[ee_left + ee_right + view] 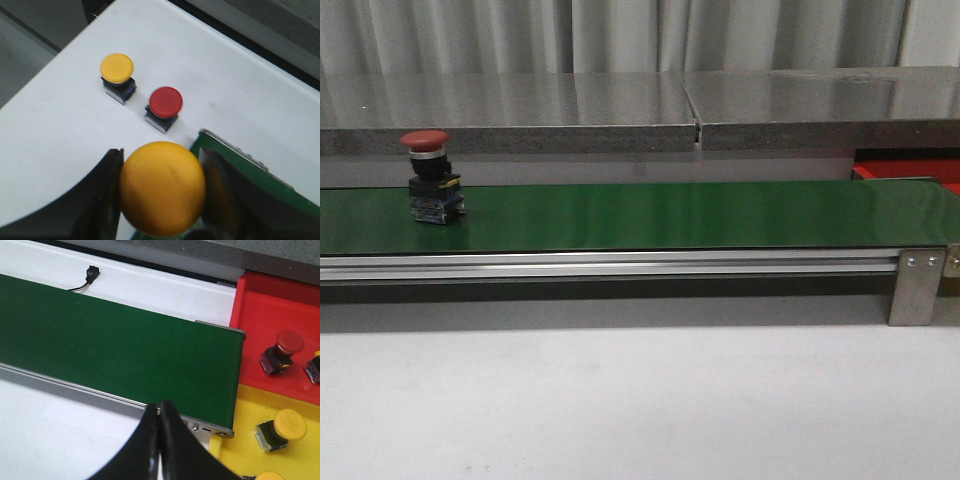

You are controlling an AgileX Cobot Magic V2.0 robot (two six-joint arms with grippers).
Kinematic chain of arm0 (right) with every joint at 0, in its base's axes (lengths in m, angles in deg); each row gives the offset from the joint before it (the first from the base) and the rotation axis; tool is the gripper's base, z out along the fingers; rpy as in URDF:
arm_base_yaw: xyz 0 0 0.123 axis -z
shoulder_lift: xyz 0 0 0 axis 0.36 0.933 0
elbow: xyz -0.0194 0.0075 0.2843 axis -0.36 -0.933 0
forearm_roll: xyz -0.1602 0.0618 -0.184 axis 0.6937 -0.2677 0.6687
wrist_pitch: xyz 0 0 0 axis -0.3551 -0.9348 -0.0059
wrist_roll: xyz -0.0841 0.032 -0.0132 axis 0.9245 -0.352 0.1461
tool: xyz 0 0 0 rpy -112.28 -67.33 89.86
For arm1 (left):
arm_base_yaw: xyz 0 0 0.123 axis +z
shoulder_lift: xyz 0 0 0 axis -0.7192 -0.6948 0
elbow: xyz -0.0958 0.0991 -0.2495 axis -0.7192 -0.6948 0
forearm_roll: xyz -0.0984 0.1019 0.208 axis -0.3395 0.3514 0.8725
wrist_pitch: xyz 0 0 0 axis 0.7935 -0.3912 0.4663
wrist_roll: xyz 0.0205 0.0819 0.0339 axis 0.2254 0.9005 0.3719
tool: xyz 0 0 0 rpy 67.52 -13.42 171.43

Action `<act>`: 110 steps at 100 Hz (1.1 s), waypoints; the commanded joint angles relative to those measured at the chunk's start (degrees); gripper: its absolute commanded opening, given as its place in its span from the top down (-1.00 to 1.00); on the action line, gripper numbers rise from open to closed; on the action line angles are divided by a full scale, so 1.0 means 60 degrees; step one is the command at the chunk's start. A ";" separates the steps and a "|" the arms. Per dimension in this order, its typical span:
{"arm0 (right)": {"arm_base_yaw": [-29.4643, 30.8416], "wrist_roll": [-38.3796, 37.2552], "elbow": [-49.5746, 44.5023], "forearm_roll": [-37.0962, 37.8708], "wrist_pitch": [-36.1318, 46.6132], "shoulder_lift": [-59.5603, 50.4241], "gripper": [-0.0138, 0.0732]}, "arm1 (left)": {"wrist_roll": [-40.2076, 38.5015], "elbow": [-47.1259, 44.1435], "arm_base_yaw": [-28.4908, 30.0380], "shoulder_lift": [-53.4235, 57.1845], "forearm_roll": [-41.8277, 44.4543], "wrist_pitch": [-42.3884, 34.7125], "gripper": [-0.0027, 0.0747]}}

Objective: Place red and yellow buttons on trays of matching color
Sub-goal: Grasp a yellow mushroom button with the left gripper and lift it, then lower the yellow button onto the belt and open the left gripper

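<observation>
The left gripper [162,192] is clamped on a yellow button [162,189], its dark fingers [107,195] pressed against either side of the glossy domed cap, which fills the gap between them. Just beyond it, on the white table [60,125], stand two more buttons: a second yellow button [117,70] and, near it, a red-capped button [165,102], both upright on dark bases, apart from each other. The end of the green belt [250,180] sits just beside the held button.

The right gripper [159,440] has its black fingertips [150,435] pressed together with nothing between them, hanging over the belt's metal side rail [75,390]. Past the belt's end lie the two trays, side by side and touching: the red tray [265,315] with a red button [282,351] standing in it and another button partly cut off at the picture's edge, and the yellow tray [240,450] with a yellow-capped button [281,429] and one more yellow cap only partly in view. A small black connector [91,273] with thin wires lies on the table on the belt's other side.

From the front, another red button [428,176] stands upright on the belt toward its left end. Behind runs a grey stone-like ledge [520,110] and a pale pleated curtain [620,35].
</observation>
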State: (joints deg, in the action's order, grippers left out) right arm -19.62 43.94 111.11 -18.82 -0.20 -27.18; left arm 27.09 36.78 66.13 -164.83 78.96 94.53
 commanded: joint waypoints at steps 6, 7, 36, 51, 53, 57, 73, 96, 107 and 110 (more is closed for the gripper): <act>-0.0021 0.0095 0.0244 -0.0047 0.0601 -0.0106 0.84 | 0.0198 -0.0421 -0.0669 0.0718 -0.0050 -0.0708 0.98; -0.0021 0.0095 0.0244 -0.0047 0.0601 -0.0106 0.84 | 0.0198 -0.0485 -0.0697 0.0718 -0.0050 -0.0731 0.98; -0.0021 0.0095 0.0244 -0.0047 0.0601 -0.0106 0.84 | 0.0198 -0.1885 -0.1528 0.0718 -0.0050 -0.2011 0.98; -0.0021 0.0095 0.0244 -0.0047 0.0601 -0.0106 0.84 | 0.0198 -0.2226 -0.1653 0.0697 -0.0050 -0.2358 0.98; -0.0021 0.0095 0.0244 -0.0047 0.0601 -0.0106 0.84 | 0.0198 -0.2249 -0.1653 0.0697 -0.0050 -0.2358 0.98; -0.0021 0.0095 0.0244 -0.0047 0.0601 -0.0106 0.84 | 0.0198 -0.2268 -0.1653 0.0697 -0.0050 -0.2358 0.98; -0.0021 0.0095 0.0244 -0.0047 0.0601 -0.0106 0.84 | 0.0425 -0.2268 -0.1653 0.0697 -0.0050 -0.2358 0.98; -0.0021 0.0095 0.0244 -0.0047 0.0601 -0.0106 0.84 | 0.0443 -0.2375 -0.1653 0.0637 -0.0050 -0.2380 0.98; -0.0021 0.0095 0.0244 -0.0047 0.0601 -0.0106 0.84 | 0.0443 -0.2375 -0.1653 0.0466 -0.0050 -0.2361 0.98; -0.0021 0.0095 0.0244 -0.0047 0.0601 -0.0106 0.84 | 0.0443 -0.2375 -0.1653 0.0442 -0.0050 -0.2361 0.97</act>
State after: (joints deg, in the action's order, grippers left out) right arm -19.62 43.94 111.11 -18.82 -0.20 -27.18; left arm 29.80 21.20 56.68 -163.81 78.74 83.52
